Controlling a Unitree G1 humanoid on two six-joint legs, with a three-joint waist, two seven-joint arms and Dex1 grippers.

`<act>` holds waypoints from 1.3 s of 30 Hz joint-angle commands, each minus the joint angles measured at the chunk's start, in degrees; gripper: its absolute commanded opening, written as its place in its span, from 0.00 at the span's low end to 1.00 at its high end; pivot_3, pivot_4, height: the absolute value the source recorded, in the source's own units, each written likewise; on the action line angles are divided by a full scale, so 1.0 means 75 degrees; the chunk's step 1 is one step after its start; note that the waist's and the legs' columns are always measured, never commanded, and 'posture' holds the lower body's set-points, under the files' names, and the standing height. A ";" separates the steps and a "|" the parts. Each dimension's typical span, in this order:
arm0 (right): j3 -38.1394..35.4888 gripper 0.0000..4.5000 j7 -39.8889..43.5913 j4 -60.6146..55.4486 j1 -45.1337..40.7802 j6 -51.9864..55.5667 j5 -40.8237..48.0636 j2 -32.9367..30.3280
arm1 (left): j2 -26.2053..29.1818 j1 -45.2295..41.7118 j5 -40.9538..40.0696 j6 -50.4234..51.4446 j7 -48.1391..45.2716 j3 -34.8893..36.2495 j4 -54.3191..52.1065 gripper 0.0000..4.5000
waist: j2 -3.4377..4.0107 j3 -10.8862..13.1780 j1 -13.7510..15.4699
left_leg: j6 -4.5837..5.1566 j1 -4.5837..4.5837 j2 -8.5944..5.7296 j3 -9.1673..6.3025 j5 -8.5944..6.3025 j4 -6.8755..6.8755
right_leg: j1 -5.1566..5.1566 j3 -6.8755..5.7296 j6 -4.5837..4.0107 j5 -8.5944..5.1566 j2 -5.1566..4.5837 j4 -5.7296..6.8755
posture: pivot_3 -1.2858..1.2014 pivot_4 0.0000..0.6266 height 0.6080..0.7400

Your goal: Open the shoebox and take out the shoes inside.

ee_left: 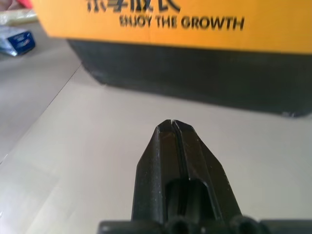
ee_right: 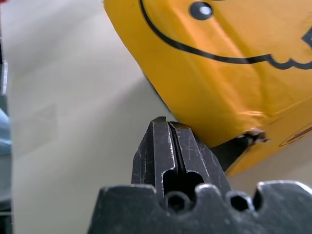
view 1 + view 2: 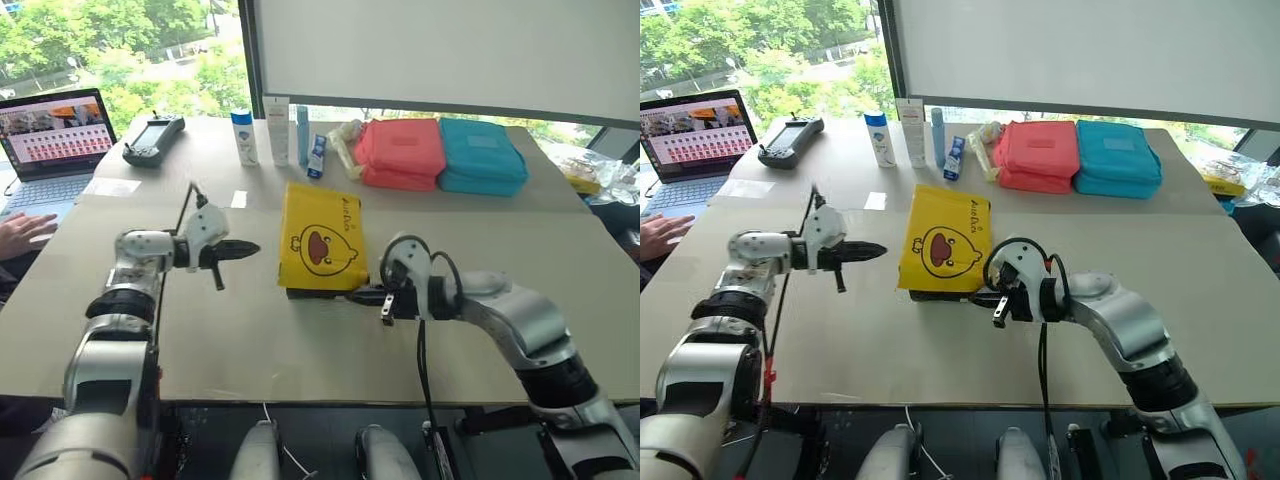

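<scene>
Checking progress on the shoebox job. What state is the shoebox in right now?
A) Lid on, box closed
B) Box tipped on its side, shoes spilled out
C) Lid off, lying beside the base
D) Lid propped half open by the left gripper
A: the yellow lid sits flat over the shoebox's dark base, and both the left gripper and right gripper are shut, holding nothing.

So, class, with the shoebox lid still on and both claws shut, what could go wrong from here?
1. The right claw, shut at the near corner of the shoebox, may push the box across the table rather than lift the lid.
2. The left claw, apart from the box, isn't steadying it.
3. A sliding box could knock over the upright bottles behind it.
</scene>
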 commanded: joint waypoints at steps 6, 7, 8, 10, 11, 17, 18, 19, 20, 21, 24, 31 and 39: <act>-0.0349 0.01 -0.1004 0.2913 -0.1289 -0.2055 -0.1421 0.0502 | 0.0845 0.1708 -0.0912 0.1624 0.0847 0.0765 -0.3388 0.00 | 0.0002 0.0001 0.0001 | -0.0003 0.0000 0.0024 0.0014 -0.0001 0.0000 | -0.0001 -0.0006 -0.0037 -0.0003 0.0010 -0.0004 | 0.52 0.24 0.81; -0.0398 0.01 -0.1252 0.3413 -0.1500 -0.2362 -0.1632 0.0565 | 0.0881 0.1960 -0.1017 0.1857 0.0981 0.0858 -0.3752 0.00 | 0.0002 0.0001 0.0007 | -0.0008 0.0000 0.0025 0.0015 -0.0004 -0.0001 | -0.0004 -0.0006 -0.0045 -0.0002 0.0011 -0.0004 | 0.52 0.24 0.81; -0.0461 0.01 -0.1436 0.3839 -0.1692 -0.2575 -0.1784 0.0605 | 0.0880 0.2235 -0.1123 0.2079 0.1178 0.0977 -0.4143 0.00 | 0.0003 0.0001 0.0010 | -0.0024 0.0001 0.0029 0.0017 -0.0012 -0.0004 | -0.0004 -0.0010 -0.0052 -0.0002 0.0011 -0.0003 | 0.52 0.24 0.81; -0.0493 0.01 -0.1283 0.4168 -0.1862 -0.2714 -0.1842 0.0583 | 0.0811 0.2638 -0.1298 0.2496 0.1567 0.1156 -0.4786 0.00 | 0.0004 0.0002 -0.0005 | -0.0043 0.0006 0.0035 0.0021 -0.0022 -0.0006 | -0.0003 -0.0011 -0.0059 0.0002 0.0015 -0.0001 | 0.52 0.24 0.81; -0.0416 0.01 -0.0888 0.4050 -0.1831 -0.2609 -0.1767 0.0453 | 0.0719 0.2778 -0.1368 0.2729 0.1881 0.1251 -0.5051 0.00 | 0.0004 0.0002 0.0008 | -0.0041 0.0007 0.0042 0.0023 -0.0020 -0.0007 | -0.0004 -0.0009 -0.0060 0.0003 0.0021 -0.0001 | 0.52 0.24 0.81; -0.0126 0.01 -0.0097 0.4721 -0.2266 -0.3203 -0.2268 0.0084 | -0.0374 0.2872 -0.1103 0.3590 0.4238 0.1266 -0.5852 0.00 | 0.0009 0.0005 0.0073 | -0.0001 0.0004 0.0085 0.0024 0.0005 -0.0009 | -0.0001 -0.0005 -0.0031 0.0009 0.0070 -0.0005 | 0.52 0.24 0.81; -0.0143 0.01 -0.0322 0.5131 -0.2455 -0.3405 -0.2423 0.0229 | -0.0546 0.2853 -0.1125 0.3644 0.4398 0.1197 -0.5940 0.00 | 0.0009 0.0005 0.0050 | -0.0002 0.0005 0.0087 0.0023 0.0005 -0.0008 | -0.0002 -0.0004 -0.0028 0.0011 0.0076 -0.0003 | 0.52 0.24 0.81; -0.0093 0.01 -0.0604 0.5699 -0.2699 -0.3713 -0.2628 0.0472 | -0.0845 0.2739 -0.1114 0.3722 0.4654 0.1080 -0.5959 0.00 | 0.0009 0.0005 0.0021 | -0.0003 0.0008 0.0086 0.0024 0.0005 -0.0007 | -0.0006 -0.0002 -0.0031 0.0016 0.0077 -0.0002 | 0.52 0.24 0.81; 0.0024 0.01 -0.0768 0.6200 -0.2910 -0.4075 -0.2861 0.0658 | -0.1117 0.2613 -0.1074 0.3738 0.4859 0.0946 -0.5929 0.00 | 0.0009 0.0005 -0.0004 | -0.0004 0.0008 0.0088 0.0021 0.0005 -0.0009 | -0.0007 -0.0002 -0.0040 0.0023 0.0082 -0.0004 | 0.52 0.24 0.81; 0.0083 0.01 -0.0893 0.6664 -0.3114 -0.4415 -0.3026 0.0844 | -0.1367 0.2471 -0.1008 0.3756 0.5103 0.0840 -0.5843 0.00 | 0.0009 0.0005 -0.0014 | -0.0006 0.0016 0.0090 0.0021 0.0006 -0.0007 | -0.0006 -0.0001 -0.0048 0.0029 0.0085 -0.0003 | 0.52 0.24 0.81; 0.0105 0.01 -0.1396 0.8107 -0.3767 -0.5271 -0.3439 0.1335 | -0.1943 0.2033 -0.0733 0.3790 0.5667 0.0482 -0.5320 0.00 | 0.0009 0.0005 -0.0033 | -0.0008 0.0019 0.0093 0.0015 0.0008 -0.0011 | -0.0005 0.0000 -0.0054 0.0034 0.0097 -0.0002 | 0.52 0.24 0.81; -0.0225 0.01 -0.2699 1.0759 -0.5115 -0.6847 -0.3885 0.2155 | -0.2920 0.1349 -0.0562 0.3517 0.6176 -0.0116 -0.3994 0.00 | 0.0010 0.0006 -0.0027 | -0.0004 0.0020 0.0090 0.0013 0.0014 -0.0024 | -0.0004 0.0021 -0.0052 0.0041 0.0106 -0.0006 | 0.52 0.24 0.81; -0.1024 0.01 -0.0720 1.1053 -0.5140 -0.6809 -0.3262 0.2925 | -0.3296 0.1035 -0.0405 0.3191 0.6086 -0.0477 -0.3172 0.00 | 0.0011 0.0006 -0.0033 | -0.0004 0.0020 0.0090 0.0011 0.0014 -0.0033 | -0.0003 0.0020 -0.0085 0.0051 0.0109 -0.0005 | 0.52 0.24 0.81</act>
